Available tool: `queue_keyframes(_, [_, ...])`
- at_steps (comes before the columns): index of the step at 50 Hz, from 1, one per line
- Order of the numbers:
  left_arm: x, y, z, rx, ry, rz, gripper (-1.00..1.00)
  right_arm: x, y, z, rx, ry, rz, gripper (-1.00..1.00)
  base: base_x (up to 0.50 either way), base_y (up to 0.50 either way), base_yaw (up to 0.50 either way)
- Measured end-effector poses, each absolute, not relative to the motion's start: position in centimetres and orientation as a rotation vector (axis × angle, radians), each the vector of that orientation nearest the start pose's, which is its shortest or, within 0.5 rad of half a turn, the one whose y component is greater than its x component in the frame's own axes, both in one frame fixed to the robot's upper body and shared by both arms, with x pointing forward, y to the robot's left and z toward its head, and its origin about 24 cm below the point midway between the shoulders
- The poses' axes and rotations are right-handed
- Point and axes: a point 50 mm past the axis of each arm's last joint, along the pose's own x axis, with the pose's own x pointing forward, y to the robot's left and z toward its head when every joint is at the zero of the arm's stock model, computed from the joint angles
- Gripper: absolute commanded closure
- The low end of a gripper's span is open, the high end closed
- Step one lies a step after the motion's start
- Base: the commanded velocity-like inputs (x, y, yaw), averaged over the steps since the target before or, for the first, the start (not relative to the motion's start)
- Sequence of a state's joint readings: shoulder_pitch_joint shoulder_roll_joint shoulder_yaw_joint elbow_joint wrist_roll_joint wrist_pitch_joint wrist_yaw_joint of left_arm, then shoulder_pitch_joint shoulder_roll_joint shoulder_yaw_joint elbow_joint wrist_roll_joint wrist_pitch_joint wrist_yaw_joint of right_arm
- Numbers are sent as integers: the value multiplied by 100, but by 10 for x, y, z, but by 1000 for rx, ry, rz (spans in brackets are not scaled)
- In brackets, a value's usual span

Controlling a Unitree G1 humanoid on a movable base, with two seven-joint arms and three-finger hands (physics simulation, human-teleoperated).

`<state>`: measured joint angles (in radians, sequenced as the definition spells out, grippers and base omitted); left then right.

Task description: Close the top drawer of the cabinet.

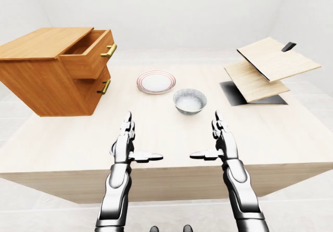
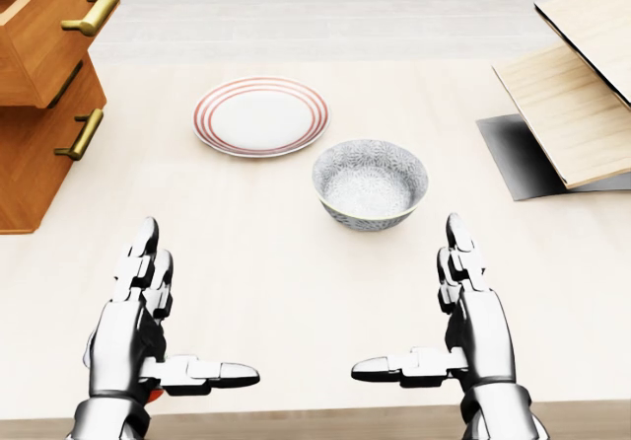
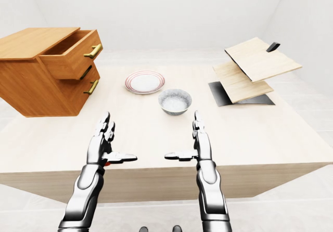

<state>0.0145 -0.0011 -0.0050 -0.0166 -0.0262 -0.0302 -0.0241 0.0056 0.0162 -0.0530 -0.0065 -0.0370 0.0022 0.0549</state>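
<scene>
A wooden cabinet (image 1: pixel 36 81) stands on the table's left side in the left-eye view. Its top drawer (image 1: pixel 88 55) is pulled out toward the right, showing a brass handle (image 1: pixel 109 50). The lower drawer, with its own handle (image 1: pixel 104 87), sits nearly flush. My left hand (image 1: pixel 136 141) and right hand (image 1: pixel 210 141) hover over the near table edge, both open with fingers straight and thumbs pointing inward. Neither touches anything. The left hand is well below and to the right of the open drawer.
A red-rimmed white plate (image 2: pixel 259 114) and a grey patterned bowl (image 2: pixel 371 183) lie on the light wooden table (image 1: pixel 291 138) between my hands and its far edge. At the right, two tilted wooden boards (image 1: pixel 270 60) rest over a dark mat (image 1: pixel 234 94).
</scene>
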Motion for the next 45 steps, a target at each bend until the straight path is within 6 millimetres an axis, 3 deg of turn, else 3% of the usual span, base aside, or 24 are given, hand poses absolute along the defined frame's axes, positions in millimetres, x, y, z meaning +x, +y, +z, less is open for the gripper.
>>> queue_keyframes(13, [250,153,38,39,9,-26,-100,253,-162,43,11,7,-3,-100,0,0,0])
queue_keyframes(18, [248,153,48,85,-6,-28,-100,252,-165,52,-18,-33,-14,-100,0,0,0])
queue_keyframes(23, [245,157,84,109,-129,-12,-100,255,-171,73,-48,-81,-31,-100,0,0,0])
queue_keyframes(31, [228,167,151,166,-419,28,-100,254,-182,128,-83,-311,-64,-100,0,0,0])
queue_keyframes(45, [194,176,222,276,-771,78,-100,245,-190,192,-131,-585,-89,-100,0,0,0])
